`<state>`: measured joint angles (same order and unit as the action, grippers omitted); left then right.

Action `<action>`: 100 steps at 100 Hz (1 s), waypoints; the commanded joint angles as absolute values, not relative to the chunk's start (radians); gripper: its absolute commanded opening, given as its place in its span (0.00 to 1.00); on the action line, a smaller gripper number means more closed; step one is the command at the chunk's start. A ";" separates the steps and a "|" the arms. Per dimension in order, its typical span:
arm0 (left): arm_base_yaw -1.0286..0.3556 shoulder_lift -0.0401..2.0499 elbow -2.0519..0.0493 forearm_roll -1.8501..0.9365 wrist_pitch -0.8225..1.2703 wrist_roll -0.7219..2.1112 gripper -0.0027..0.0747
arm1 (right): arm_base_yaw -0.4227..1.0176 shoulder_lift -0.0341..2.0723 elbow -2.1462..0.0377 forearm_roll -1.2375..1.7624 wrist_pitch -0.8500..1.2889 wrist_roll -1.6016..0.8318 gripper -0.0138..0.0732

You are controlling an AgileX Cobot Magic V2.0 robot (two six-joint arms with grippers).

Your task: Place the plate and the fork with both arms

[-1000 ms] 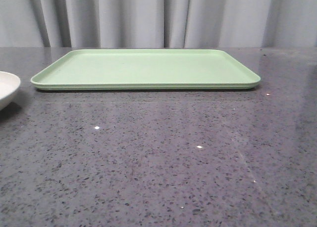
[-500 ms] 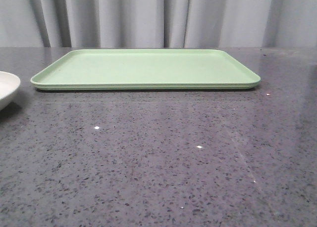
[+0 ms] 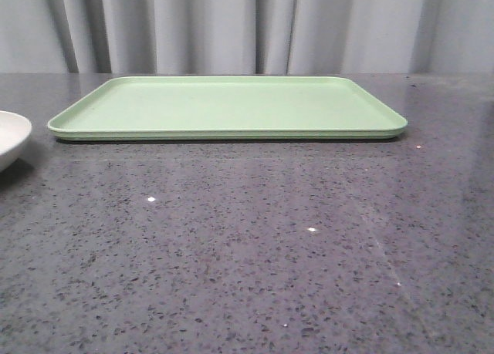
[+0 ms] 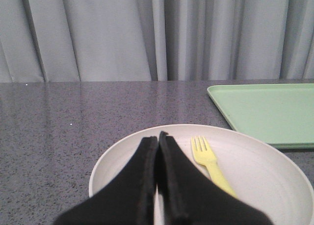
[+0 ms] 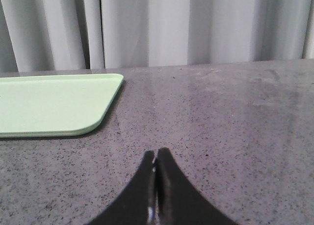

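Black fingertips pressed flat together, that's my left gripper [image 4: 158, 137], pinched tight with nothing between the jaws, hanging just over the near part of the plate [image 4: 255, 171]. Same story on my other side: my right gripper [image 5: 156, 155] is closed on air above bare grey stone, well apart from any task object.

What's changed? Almost nothing! Against the front views from a moment ago, the green tray [image 3: 231, 106] reads a hair further along at its right corner, too slight for me to call a real shift. The plate's rim [image 3: 14, 134] sits exactly where it was at the left edge of the table [image 3: 247, 246]. So I judge the job hasn't started: nothing gripped, nothing lifted, nothing on the tray.

Past my left fingers lies the yellow fork [image 4: 210, 162], inside the plate, tines pointing away from me, handle running back toward the near rim. Beyond it the tray's corner [image 4: 265, 112] sits near the plate, not touching, and then the grey curtain [image 3: 247, 26] closes off the far edge.

Now the blind spots. My own left fingers cover the plate's near side, so I can't see the rim there. The front view shows only a sliver of plate and no fork at all, and neither arm appears in it. My right wrist view shows no plate or fork.
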<state>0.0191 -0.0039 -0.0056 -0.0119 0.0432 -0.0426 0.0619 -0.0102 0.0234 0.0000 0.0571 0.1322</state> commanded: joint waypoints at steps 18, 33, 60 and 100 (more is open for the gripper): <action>0.020 0.052 -0.186 -0.017 0.094 -0.043 0.01 | 0.055 0.056 -0.153 -0.006 0.136 0.123 0.08; 0.010 0.172 -0.306 -0.017 0.190 -0.043 0.01 | 0.055 0.156 -0.276 -0.006 0.214 0.123 0.08; 0.003 0.386 -0.510 -0.074 0.339 -0.043 0.01 | 0.055 0.375 -0.495 -0.006 0.418 0.123 0.08; 0.003 0.567 -0.615 -0.074 0.385 -0.043 0.27 | 0.055 0.597 -0.660 -0.006 0.544 0.123 0.37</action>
<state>0.0116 0.5450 -0.5778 -0.0630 0.4563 -0.0426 0.0619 0.5658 -0.6129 0.0061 0.5974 0.1322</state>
